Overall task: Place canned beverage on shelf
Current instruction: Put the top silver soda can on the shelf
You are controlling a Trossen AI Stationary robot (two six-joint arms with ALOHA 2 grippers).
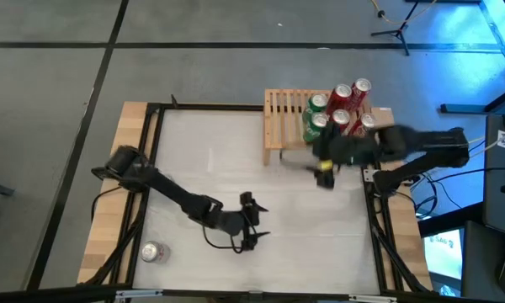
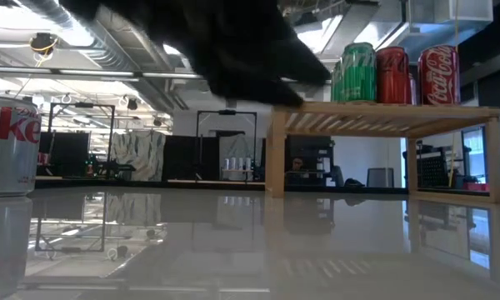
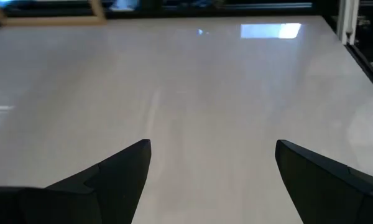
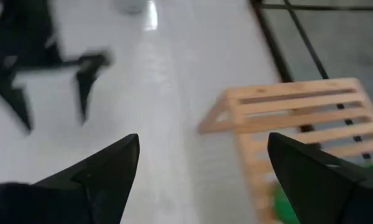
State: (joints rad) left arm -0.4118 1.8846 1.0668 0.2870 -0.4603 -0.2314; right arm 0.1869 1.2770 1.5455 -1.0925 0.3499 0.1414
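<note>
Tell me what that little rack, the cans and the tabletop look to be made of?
The shelf looks like pale unfinished wood, with visible slats and grain-coloured legs. The cans on it and the silver can on the table look like printed metal with shiny rims, probably aluminium. The tabletop is white and glossy, mirroring the room; laminate or plastic, hard to say.

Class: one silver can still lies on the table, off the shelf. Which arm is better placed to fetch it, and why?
Probably left. The left gripper, open and empty, is nearer the silver can; the right gripper is across the table by the shelf.
</note>
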